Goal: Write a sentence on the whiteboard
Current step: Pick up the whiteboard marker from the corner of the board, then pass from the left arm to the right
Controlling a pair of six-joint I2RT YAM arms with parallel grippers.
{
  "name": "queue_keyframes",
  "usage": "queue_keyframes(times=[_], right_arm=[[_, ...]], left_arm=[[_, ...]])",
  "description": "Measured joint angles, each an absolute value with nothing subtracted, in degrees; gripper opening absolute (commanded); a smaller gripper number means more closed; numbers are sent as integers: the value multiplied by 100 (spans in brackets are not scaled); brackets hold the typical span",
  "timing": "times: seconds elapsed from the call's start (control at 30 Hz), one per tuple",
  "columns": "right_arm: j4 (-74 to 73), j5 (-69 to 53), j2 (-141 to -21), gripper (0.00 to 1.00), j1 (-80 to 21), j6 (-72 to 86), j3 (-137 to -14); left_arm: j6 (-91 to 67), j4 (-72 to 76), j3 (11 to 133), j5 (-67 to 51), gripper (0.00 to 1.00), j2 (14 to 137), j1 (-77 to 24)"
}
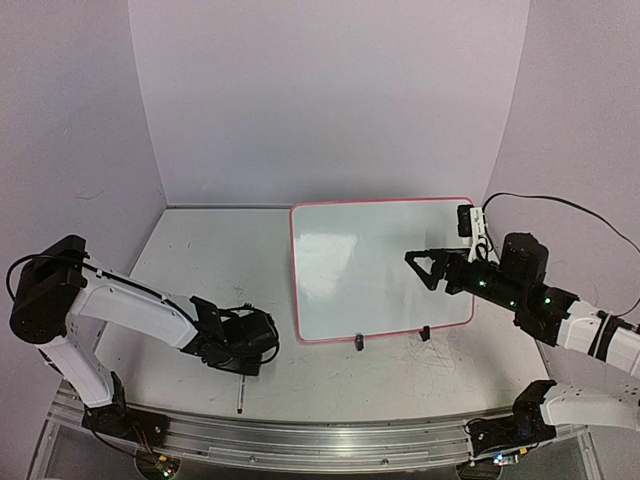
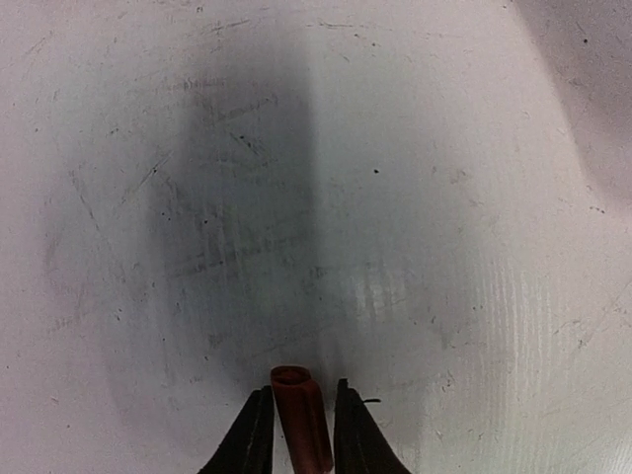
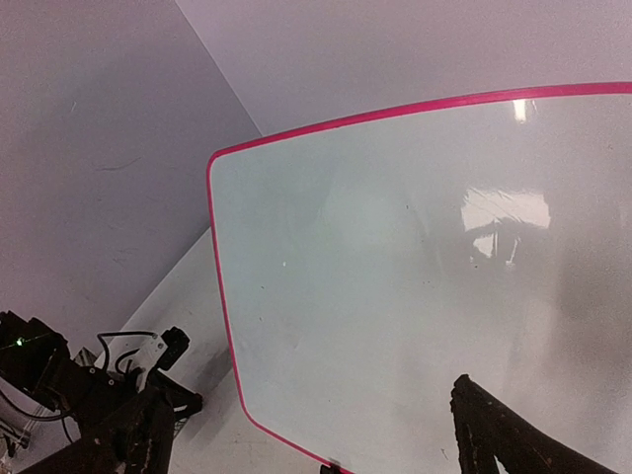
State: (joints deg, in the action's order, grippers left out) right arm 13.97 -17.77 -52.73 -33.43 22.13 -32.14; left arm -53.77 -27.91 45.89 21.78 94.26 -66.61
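The whiteboard point(image 1: 370, 265) lies flat at the middle right of the table, white with a pink-red frame, and nothing is written on it. It fills much of the right wrist view too point(image 3: 395, 296). My left gripper point(image 1: 245, 348) is low over the grey tabletop, left of the board's near corner. Its two black fingers are closed against a red-brown marker point(image 2: 299, 420) that points away from the camera. My right gripper point(image 1: 425, 268) hovers open over the board's right part with nothing in it. Both fingers of it show in its wrist view.
Two small black clip feet point(image 1: 359, 342) point(image 1: 424, 333) sit on the board's near edge. Purple walls close in the back and both sides. A cable point(image 1: 560, 205) runs along the right arm. The scuffed tabletop point(image 2: 296, 197) spreads under the left gripper.
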Motion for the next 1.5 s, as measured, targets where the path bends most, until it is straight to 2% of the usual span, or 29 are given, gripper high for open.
queue_keyframes(times=[0.13,0.37,0.63,0.83,1.23,1.5], right_arm=[[1364,-1674,-5271,98,-3397,2215,-3214],[1294,-1549,-5271,98,-3529,2273,-3214],[1277,-1406,-5523,98,-4015,2320,-3375],[1822,-1540,-6141,98,-4753,2387,-3576],[4686,-2476,-8113,80,-5735,3821,-3747],[5476,-2538,-8694,61,-5933,4329,-4170]], left_arm=[[-5407,-2857,4591,2235,10,9420,-6661],[-5375,-2966,4593,2199,6,9213,-6662],[-4937,-2800,4591,2029,5,7554,-6674],[-4345,-1585,4593,1555,1,6449,-6676],[-3722,1750,4525,1529,0,6626,-6683],[-3610,2670,4519,1784,0,6996,-6683]])
